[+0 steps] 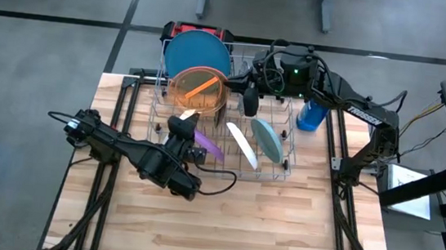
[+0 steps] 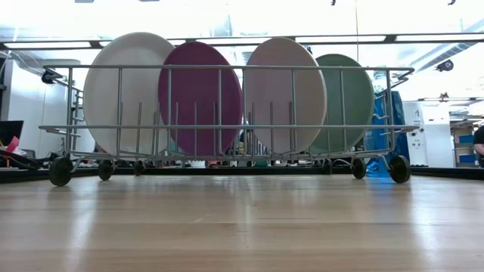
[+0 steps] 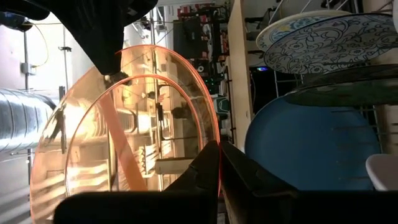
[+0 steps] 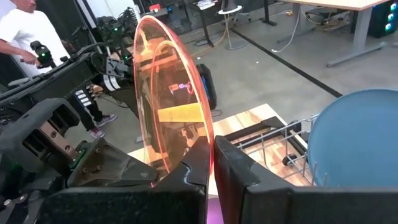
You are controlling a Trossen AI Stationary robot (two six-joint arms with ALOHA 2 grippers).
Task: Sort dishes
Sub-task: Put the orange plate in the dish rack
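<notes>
From above, you have the wire rack [image 1: 224, 113] standing at the far side of the worktop [image 1: 222, 223], and it holds most of the dishes: the large blue plate [image 1: 200, 50] upright at its far left end, then the purple plate [image 1: 207, 147], the white plate [image 1: 240, 145] and the teal-green plate [image 1: 268, 138] leaning in the near slots. The translucent orange plate [image 1: 199, 89] is lifted over the rack just in front of the blue one, with your left pincer [image 1: 184, 119] at its near edge and your right pincer [image 1: 250, 101] at its right edge; a blue bottle [image 1: 312, 115] stands just beside the rack's right end. In the low view, four plates stand on edge inside the rack: a white plate [image 2: 125, 94], the purple one [image 2: 198, 98], a pale one [image 2: 286, 94] and the teal-green one [image 2: 346, 102]. In the left wrist view, your left pincer [image 3: 219, 163] is clenched on the orange plate's rim, with the blue plate and a black-and-white patterned plate [image 3: 329, 40] alongside. In the right wrist view, your right pincer [image 4: 211, 163] is likewise clamped on the orange plate's edge; a person [image 4: 28, 37] stands in the room beyond.
</notes>
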